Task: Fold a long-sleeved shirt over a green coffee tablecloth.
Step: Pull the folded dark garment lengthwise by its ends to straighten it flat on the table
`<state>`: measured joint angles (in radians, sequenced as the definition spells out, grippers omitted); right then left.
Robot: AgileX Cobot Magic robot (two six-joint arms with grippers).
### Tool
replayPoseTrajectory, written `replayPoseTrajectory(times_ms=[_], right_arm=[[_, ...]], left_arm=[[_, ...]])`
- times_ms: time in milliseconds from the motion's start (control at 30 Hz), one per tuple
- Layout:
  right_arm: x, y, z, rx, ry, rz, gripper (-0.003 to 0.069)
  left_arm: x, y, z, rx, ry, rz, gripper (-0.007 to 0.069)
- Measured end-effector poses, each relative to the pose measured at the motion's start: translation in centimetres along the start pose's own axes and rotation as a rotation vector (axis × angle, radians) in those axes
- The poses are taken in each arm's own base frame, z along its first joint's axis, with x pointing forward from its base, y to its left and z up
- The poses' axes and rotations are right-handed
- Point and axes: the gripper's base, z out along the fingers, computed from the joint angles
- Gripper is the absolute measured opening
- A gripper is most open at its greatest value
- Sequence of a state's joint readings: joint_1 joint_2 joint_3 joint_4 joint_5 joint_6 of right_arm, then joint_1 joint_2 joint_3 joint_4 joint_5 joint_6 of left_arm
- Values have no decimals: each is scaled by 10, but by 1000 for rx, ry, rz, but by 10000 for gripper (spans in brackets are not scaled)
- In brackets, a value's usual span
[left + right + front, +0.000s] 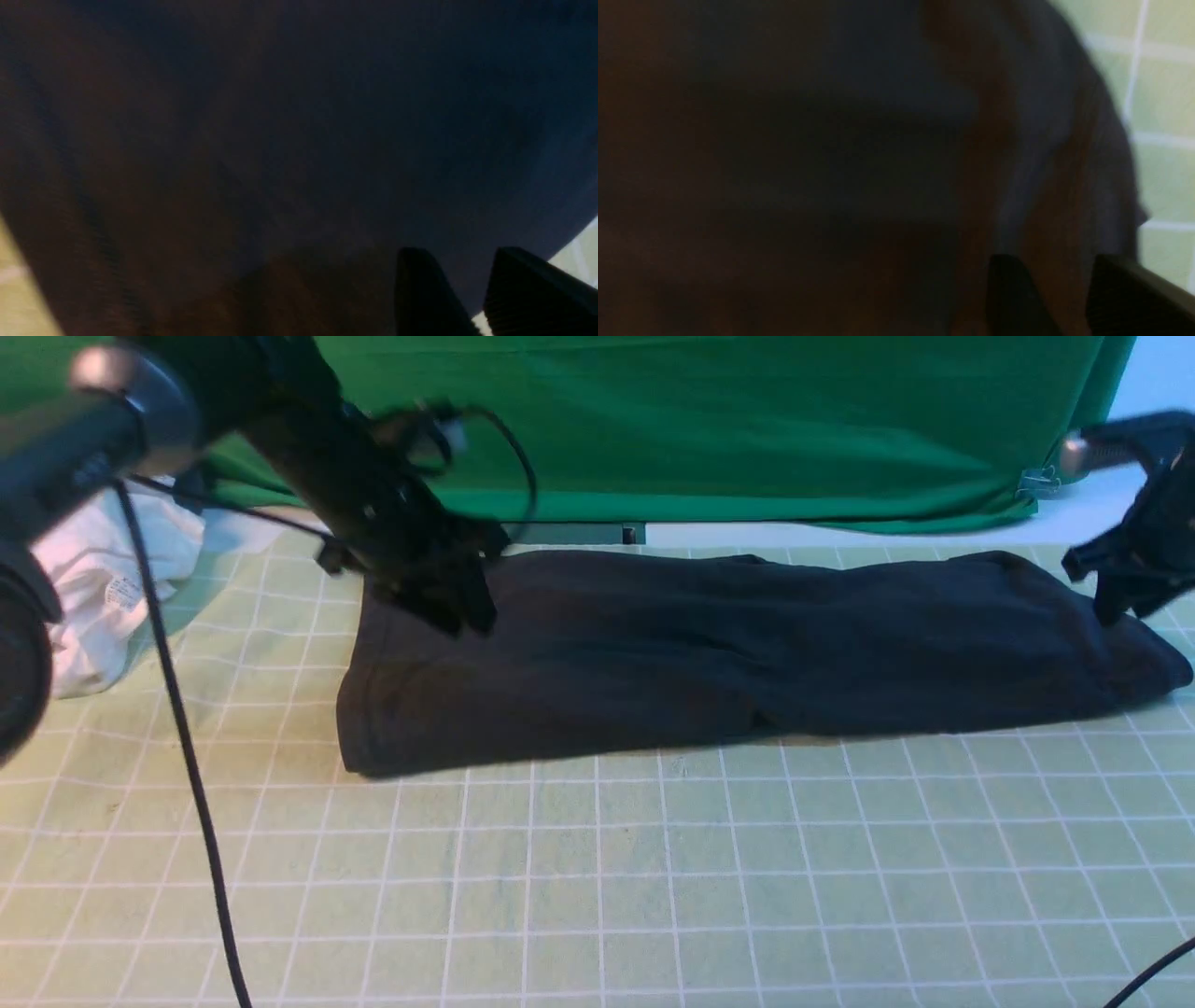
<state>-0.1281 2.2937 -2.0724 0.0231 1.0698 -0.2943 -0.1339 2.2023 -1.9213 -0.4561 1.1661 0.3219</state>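
The long-sleeved shirt (747, 653) lies as a long black folded band across the far half of the green coffee tablecloth (653, 877). My left gripper (448, 607) hangs over the shirt's left far corner, blurred. In the left wrist view its fingers (460, 254) stand apart with only dark shirt fabric (280, 140) beyond the gap. My right gripper (1111, 597) is over the shirt's right end. Its fingers (1055, 261) are also parted above the cloth (831, 163), gripping nothing.
A crumpled white garment (103, 597) lies at the far left. Plain deep green fabric (747, 420) hangs along the back. A black cable (187, 756) drops across the left front of the table, and another (1158, 971) crosses the front right corner.
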Motion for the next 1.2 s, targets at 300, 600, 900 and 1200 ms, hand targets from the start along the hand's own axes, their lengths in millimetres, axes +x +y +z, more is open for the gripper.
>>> replayPoseTrajectory(times_ms=[300, 600, 900, 1200], right_arm=[[0, -4, 16, 12, -29, 46, 343], [9, -38, -13, 42, -42, 119, 364], [7, -60, -35, 65, -115, 192, 596], [18, -40, 38, -64, 27, 253, 579]], left_arm=[[30, 13, 43, -121, 59, -36, 50], [36, 6, -6, -153, 27, -7, 48], [44, -68, -162, -140, -422, 142, 52], [87, -117, -259, -171, -709, 259, 55]])
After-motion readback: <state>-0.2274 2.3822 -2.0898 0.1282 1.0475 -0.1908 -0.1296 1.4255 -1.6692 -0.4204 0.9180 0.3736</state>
